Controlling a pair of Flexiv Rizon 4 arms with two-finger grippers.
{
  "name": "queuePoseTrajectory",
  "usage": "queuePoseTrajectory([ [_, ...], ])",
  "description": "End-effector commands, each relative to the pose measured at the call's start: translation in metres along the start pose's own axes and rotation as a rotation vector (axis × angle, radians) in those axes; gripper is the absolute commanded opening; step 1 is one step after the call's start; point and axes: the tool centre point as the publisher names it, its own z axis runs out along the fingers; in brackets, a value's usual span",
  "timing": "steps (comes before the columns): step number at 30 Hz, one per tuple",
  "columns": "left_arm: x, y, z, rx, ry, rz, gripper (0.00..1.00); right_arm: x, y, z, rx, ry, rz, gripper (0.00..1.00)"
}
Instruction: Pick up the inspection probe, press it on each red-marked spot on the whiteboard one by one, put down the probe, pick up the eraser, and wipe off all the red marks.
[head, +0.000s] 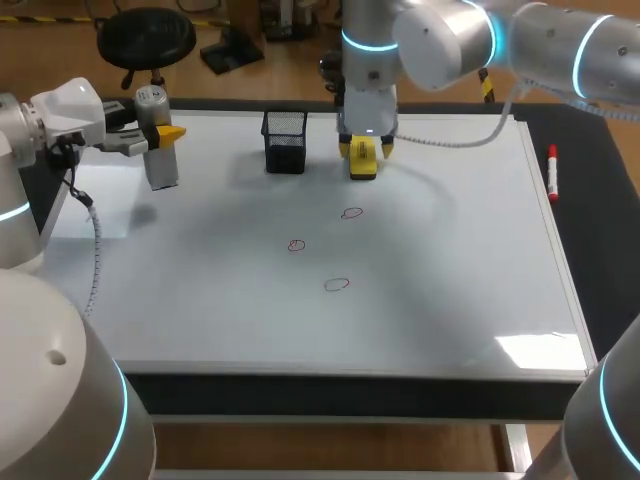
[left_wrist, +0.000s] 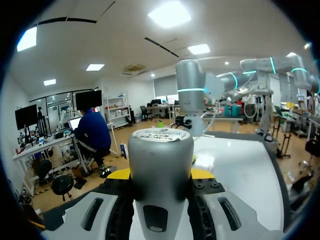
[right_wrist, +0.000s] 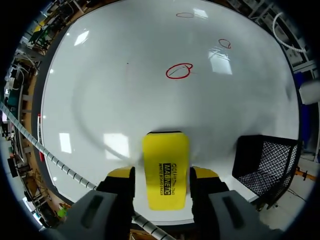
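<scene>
Left tool (head: 161, 133) clamped on upright inspection probe (head: 160, 165), whiteboard (head: 450, 250) 10 o'clock edge, not yet released. Right tool (right_wrist: 163, 176) closing on eraser (right_wrist: 166, 150), 12 o'clock, beside mesh basket (head: 285, 140). Three red marks (head: 337, 285) intact near centre: judged wiping wholly outstanding.

glossy whiteboard (head: 430, 300), matt metal probe (left_wrist: 160, 159), plastic eraser (right_wrist: 165, 170)

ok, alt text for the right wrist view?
The right hand is closing on a yellow eraser from both sides, over the whiteboard. Three red marks lie ahead of it, unwiped; a black mesh basket stands beside it.
</scene>
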Motion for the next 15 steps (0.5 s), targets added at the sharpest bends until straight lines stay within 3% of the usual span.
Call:
queuePoseTrajectory([
  [1, 0.000, 0.000, 0.000, 0.003, -0.003, 0.002, 0.00, 0.002, -0.003, 0.000, -0.002, -0.001, 0.004, 0.00],
  [8, 0.000, 0.000, 0.000, 0.003, -0.003, 0.002, 0.00, 0.013, -0.001, -0.013, 0.019, -0.008, 0.055, 0.00],
  [15, 0.000, 0.000, 0.000, 0.003, -0.003, 0.002, 0.00, 0.043, -0.002, -0.034, 0.039, 0.000, 0.179, 0.00],
])
